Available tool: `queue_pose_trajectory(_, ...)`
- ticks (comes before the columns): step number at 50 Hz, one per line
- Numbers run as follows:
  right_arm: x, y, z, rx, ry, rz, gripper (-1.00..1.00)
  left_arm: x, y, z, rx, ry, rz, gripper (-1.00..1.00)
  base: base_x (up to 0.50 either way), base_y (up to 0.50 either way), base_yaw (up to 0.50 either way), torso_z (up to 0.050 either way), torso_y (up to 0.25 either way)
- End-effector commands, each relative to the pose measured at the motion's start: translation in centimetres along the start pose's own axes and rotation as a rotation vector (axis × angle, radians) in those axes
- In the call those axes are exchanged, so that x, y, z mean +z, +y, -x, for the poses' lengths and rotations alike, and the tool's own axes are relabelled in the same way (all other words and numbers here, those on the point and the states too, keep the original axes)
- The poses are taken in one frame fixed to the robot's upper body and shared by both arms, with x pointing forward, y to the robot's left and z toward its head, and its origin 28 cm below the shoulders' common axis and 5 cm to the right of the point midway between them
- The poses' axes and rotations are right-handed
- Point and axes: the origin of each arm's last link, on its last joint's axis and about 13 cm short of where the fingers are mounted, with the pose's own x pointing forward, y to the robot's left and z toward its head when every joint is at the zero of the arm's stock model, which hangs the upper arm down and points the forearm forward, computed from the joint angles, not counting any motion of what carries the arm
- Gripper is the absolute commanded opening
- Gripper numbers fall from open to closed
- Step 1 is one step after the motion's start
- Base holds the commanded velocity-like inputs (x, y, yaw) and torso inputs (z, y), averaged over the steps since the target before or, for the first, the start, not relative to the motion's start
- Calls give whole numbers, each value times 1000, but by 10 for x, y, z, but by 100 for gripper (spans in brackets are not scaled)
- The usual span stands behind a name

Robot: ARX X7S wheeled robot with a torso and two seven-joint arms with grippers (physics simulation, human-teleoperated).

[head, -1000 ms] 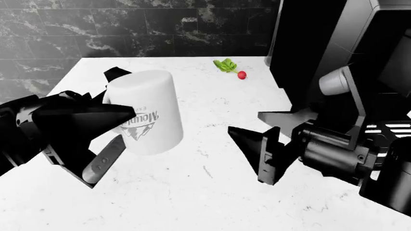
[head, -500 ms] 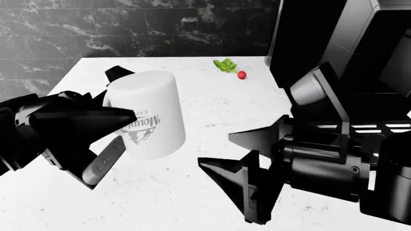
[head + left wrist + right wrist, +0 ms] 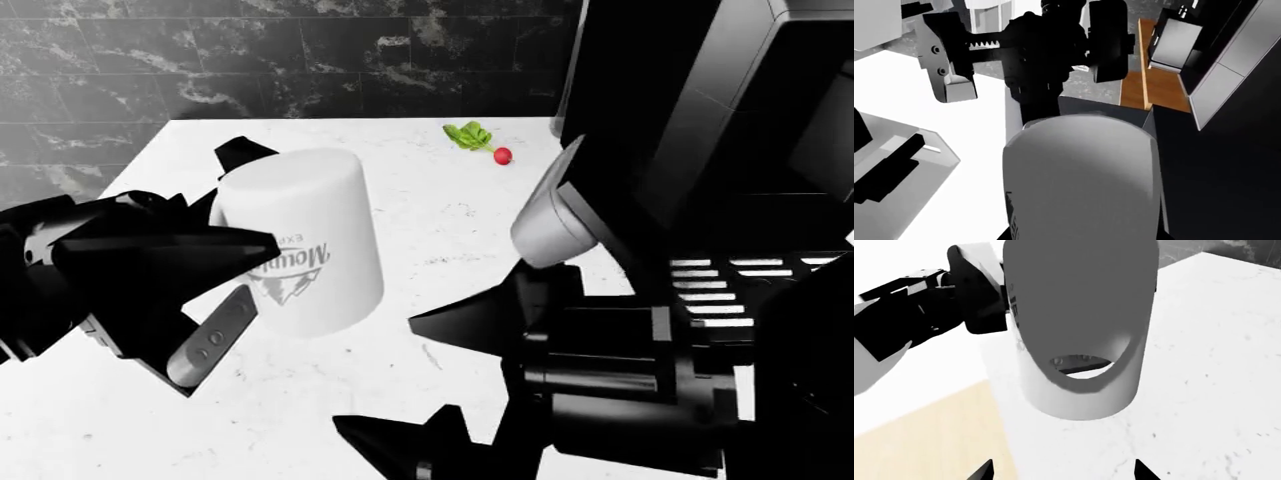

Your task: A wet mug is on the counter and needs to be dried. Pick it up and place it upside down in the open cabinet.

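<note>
Currently, the left pincer (image 3: 220, 250) is clamped on the mug (image 3: 304, 240), held inverted with its printed logo upside down, above the white counter (image 3: 441, 215). Farther back lies a radish (image 3: 497, 152). At right, the right pincer (image 3: 434, 385) stands spread wide, clear of the mug.

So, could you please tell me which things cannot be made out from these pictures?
- Open cabinet: in no view.
- Mug rim and whether it touches the counter: head view, hidden by the mug's body and the left gripper.
- Logo lettering: head view, partly covered by the left jaws.
- Right gripper: head view, cut by the bottom edge.
</note>
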Motion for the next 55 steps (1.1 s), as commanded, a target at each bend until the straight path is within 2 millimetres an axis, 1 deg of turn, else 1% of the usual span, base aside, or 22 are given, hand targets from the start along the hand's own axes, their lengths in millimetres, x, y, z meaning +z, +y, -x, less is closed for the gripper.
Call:
queue_pose_trajectory(1,9,4,-3,-18,12,42,100,-2,2,-2,9,10,10,-100,0,0,0,0,0)
queue_pose_trajectory(9,15,4,-4,-18,-1,51,100,-1,3,-1,10,9,10,-100,0,0,0,0,0)
queue_pose_trajectory(25,25,-2,-8,-33,-38,57,100,-1,4,-2,15,3,15,-100,0,0,0,0,1)
queue_pose_trajectory(44,32,-2,-14,-8,-63,45,100,-1,6,1,9,8,13,-100,0,0,0,0,0)
queue_pose_trajectory(55,36,-5,-19,-19,-84,26,100,1,5,4,6,2,14,-100,0,0,0,0,0)
